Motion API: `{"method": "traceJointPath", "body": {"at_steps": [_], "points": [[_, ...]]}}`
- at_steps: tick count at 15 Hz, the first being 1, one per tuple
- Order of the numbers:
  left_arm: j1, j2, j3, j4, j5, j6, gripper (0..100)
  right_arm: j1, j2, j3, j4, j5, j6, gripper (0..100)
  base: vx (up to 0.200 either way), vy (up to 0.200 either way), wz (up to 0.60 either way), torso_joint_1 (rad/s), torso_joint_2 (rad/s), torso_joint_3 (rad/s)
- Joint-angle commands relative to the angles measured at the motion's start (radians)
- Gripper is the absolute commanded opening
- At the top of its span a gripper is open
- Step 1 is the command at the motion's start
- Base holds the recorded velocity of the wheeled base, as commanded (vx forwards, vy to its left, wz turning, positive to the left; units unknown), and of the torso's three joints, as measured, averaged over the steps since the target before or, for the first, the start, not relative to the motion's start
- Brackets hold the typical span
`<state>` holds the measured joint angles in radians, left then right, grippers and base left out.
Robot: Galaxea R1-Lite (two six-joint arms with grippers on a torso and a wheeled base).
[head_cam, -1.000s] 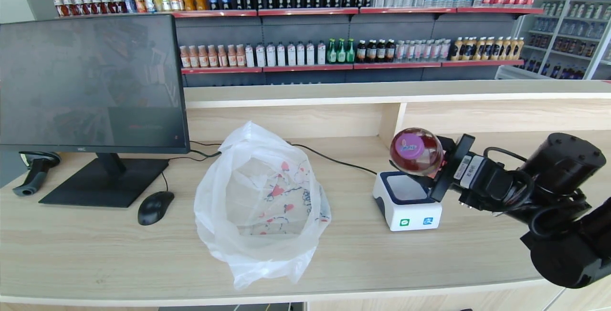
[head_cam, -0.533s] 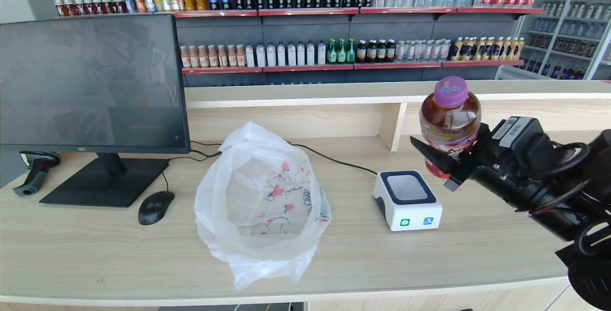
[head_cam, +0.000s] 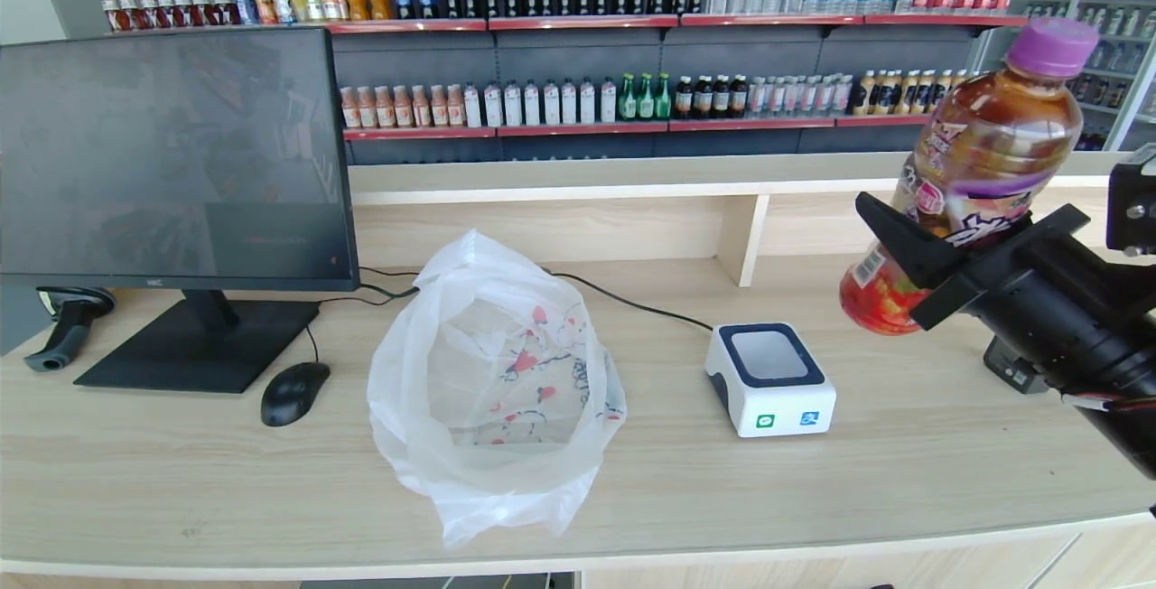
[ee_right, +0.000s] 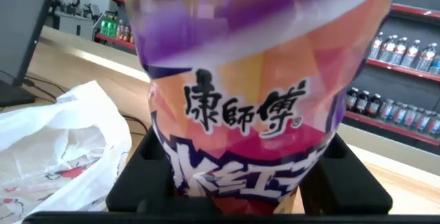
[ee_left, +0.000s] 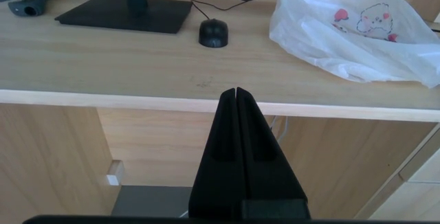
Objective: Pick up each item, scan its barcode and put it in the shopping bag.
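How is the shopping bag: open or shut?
Open. The shopping bag lies on the counter with its mouth spread wide; through the mouth its printed inner wall shows, and no item is visible inside.

Wood counter (head_cam: 813, 481) in front of me carries, from my left: handheld scanner (head_cam: 68, 322) at the edge, monitor (head_cam: 172, 155) on its stand, mouse (head_cam: 293, 392) just beside the stand. Bag (head_cam: 497, 390) sits open mid-counter, scanner (head_cam: 769, 378) to its right. Cable (head_cam: 632, 303) runs behind the bag toward the scanner.
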<state>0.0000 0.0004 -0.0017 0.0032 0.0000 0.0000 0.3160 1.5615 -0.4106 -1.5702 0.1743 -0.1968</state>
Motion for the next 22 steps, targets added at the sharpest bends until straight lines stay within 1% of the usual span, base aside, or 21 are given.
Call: {"method": "traceJointPath", "body": {"at_steps": [1,2,3,4,6,9,12,22], "points": [[-0.002,0.0,0.0,0.0,0.0,0.002,0,0.002,-0.044,0.038,-0.001,-0.007,0.03,0,0.0,0.0,0.0,0.0,0.0,0.0],[-0.002,0.0,0.0,0.0,-0.002,0.002,0,-0.001,-0.054,0.061,-0.001,-0.039,0.054,0,0.0,0.0,0.0,0.0,0.0,0.0],[-0.002,0.0,0.0,0.0,0.0,0.002,0,-0.001,-0.049,0.073,-0.001,-0.094,0.074,0,0.0,0.0,0.0,0.0,0.0,0.0],[-0.002,0.0,0.0,0.0,0.0,0.002,0,-0.001,-0.04,0.062,-0.001,-0.125,0.088,0,0.0,0.0,0.0,0.0,0.0,0.0],[-0.002,0.0,0.0,0.0,-0.002,0.002,0,-0.005,-0.04,0.065,-0.001,-0.131,0.091,0,0.0,0.0,0.0,0.0,0.0,0.0],[-0.002,0.0,0.0,0.0,-0.002,0.002,0,-0.011,-0.032,0.067,-0.001,-0.131,0.108,0,-0.2,0.0,0.0,0.01,0.01,0.004],[0.0,0.0,0.0,0.0,0.0,0.0,0,-0.032,0.014,0.05,-0.001,-0.131,0.125,0,0.0,0.0,0.0,0.0,0.0,0.0],[0.0,0.0,0.0,0.0,0.0,-0.005,0,-0.055,0.006,0.055,-0.001,-0.131,0.132,0,0.0,0.2,0.0,0.005,0.0,0.004]]}}
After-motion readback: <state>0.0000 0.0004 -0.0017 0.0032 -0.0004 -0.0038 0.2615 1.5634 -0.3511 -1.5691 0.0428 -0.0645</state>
